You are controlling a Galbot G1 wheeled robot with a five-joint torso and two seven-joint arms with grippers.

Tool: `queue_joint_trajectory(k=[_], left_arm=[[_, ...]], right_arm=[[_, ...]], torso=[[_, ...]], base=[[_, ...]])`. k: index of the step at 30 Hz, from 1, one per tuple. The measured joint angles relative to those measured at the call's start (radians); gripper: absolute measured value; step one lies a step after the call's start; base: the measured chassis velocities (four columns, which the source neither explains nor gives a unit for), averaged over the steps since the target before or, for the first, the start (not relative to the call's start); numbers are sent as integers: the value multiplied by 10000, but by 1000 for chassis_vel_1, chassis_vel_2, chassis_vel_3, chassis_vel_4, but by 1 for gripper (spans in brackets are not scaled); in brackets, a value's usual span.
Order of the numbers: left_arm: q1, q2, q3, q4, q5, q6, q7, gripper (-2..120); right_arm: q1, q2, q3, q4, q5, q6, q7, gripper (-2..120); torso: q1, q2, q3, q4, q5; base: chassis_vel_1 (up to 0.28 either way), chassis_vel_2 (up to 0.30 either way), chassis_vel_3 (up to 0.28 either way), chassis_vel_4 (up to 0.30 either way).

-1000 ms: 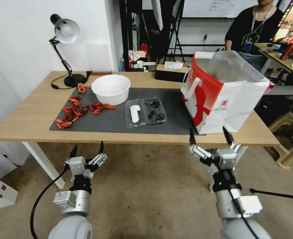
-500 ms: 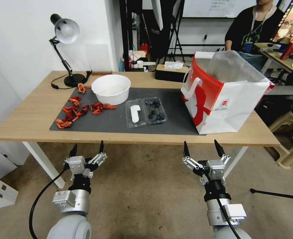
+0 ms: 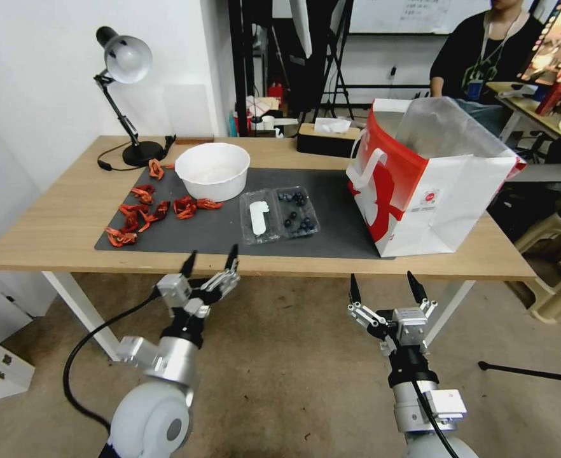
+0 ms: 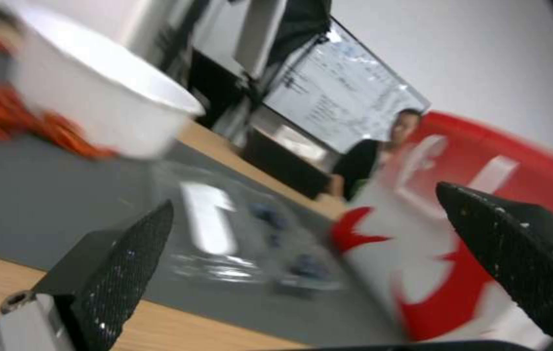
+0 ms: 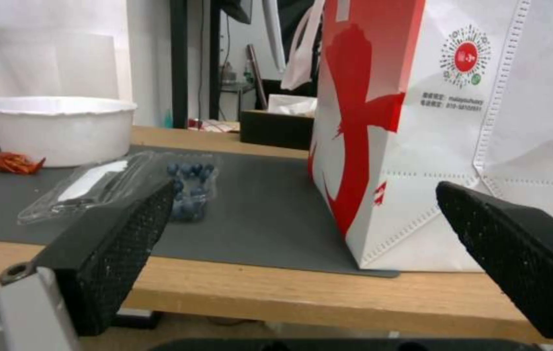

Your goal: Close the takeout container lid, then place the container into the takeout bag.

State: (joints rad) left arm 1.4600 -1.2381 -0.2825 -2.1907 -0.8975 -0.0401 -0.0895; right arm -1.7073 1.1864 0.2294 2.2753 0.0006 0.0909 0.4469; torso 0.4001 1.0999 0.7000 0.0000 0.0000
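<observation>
Left gripper (image 3: 211, 259): black-tipped metal claw, jaws spread and empty, raised to the near table edge and angled toward the mat.
Right gripper (image 3: 383, 289): the same kind of claw, jaws wide apart and empty, held level above table height, just short of the near edge, in front of the bag's near corner.
Wooden table (image 3: 58, 235): pale top carrying a dark grey mat (image 3: 331, 216), on which everything of the task stands.
Takeout container (image 3: 296, 212): small clear plastic clamshell with dark blueberries, lying open and flat mid-mat.
Lid (image 3: 259, 217): the clear hinged half with a white oblong label, folded out flat beside the berry half, on its left.
Takeout bag (image 3: 420, 197): large red-and-white paper carrier, upright and open on the right, well apart from the container.
White round bowl (image 3: 212, 170): behind the lid, with red-orange scraps (image 3: 134, 216) to its left (neither belongs to the job).
Risk: thin plastic may slide on the mat instead of hinging, and a tilt could spill berries.
Second risk: the light bag could tip if the container catches its rim.
</observation>
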Motion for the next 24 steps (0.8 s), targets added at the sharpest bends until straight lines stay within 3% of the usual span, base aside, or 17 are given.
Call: queue_joint_trajectory(k=[1, 2, 4, 5, 6, 7, 11, 15, 24], left_arm=[[-255, 69, 159, -32, -724, 196, -176, 100], [-255, 69, 159, -32, -724, 196, -176, 100], [-828, 125, 521, -106, -2509, 645, -1039, 100], [-828, 125, 521, -106, -2509, 645, -1039, 100], [-1205, 97, 718, -147, -3666, 941, -1839, 100], [-1205, 97, 718, -147, -3666, 941, -1839, 100], [-2471, -330, 1112, 29, -6585, 1414, -3897, 100], [-3324, -653, 1416, 615, -7464, 1408, -4615, 100], [-4355, -1039, 1868, 1740, -7677, 1020, -5104, 100]], right_arm=[[-2, 25, 9, -11, 1, -6, 2, 100], [-2, 25, 9, -11, 1, -6, 2, 100], [-38, 71, 39, -43, 2, -12, 14, 100], [-38, 71, 39, -43, 2, -12, 14, 100], [-74, 99, 76, -47, 1, -12, 20, 100], [-74, 99, 76, -47, 1, -12, 20, 100], [-167, 172, 236, -49, -8, -13, 32, 100], [-220, 207, 343, -44, -17, -21, 43, 100], [-288, 277, 504, 67, -40, -42, 54, 100]], torso=[[-1, 0, 0, -1, 0], [-1, 0, 0, -1, 0], [0, 0, 1, 0, 1], [0, 0, 1, 0, 1], [0, 0, 0, 0, 2], [0, 0, 0, 0, 2], [0, 0, 0, 0, 2], [1, 0, 1, -1, 2], [0, 0, 1, -1, 1]], base=[[0, 0, 0, 0], [0, 0, 0, 0], [0, 0, 0, 0], [0, 0, 0, 0], [0, 0, 0, 0], [0, 0, 0, 0], [0, 0, 0, 0], [0, 0, 0, 0], [0, 0, 0, 0]])
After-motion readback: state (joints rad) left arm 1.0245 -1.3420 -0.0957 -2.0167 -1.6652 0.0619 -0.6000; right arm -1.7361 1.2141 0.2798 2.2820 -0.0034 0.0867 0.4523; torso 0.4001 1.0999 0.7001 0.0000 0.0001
